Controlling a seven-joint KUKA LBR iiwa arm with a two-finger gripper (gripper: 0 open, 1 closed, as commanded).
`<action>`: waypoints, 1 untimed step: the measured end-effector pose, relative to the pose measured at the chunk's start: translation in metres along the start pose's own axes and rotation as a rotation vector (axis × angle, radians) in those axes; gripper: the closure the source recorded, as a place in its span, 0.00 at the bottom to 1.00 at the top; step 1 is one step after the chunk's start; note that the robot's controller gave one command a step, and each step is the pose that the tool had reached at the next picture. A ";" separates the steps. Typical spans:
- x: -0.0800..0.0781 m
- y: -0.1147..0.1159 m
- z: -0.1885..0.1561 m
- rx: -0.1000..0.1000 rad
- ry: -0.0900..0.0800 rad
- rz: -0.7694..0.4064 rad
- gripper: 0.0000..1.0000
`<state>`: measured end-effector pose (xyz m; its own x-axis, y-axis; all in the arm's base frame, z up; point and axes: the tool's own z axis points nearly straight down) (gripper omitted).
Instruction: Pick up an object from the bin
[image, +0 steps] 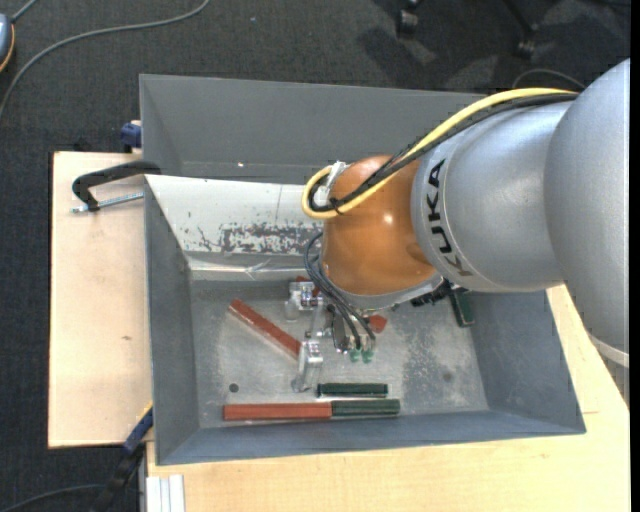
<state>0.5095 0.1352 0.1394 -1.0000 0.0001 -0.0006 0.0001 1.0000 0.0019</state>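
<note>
The gripper (305, 325) hangs low over the middle of the bin (170, 330), jaws open. It is just beside the right end of 1 slanted red stick (262, 325).

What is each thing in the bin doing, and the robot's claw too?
Two-finger metal gripper: open, low among the sticks, holding nothing.
Slanted red flat stick: lying flat, one end beside the gripper.
Long red stick: lying flat, lowest in the view.
Dark green stick: lying flat, untouched.
</note>
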 end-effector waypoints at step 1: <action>-0.033 0.004 0.072 0.001 0.001 -0.117 0.00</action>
<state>0.5431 0.1397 0.0677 -0.9932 -0.1166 0.0004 -0.1166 0.9932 0.0006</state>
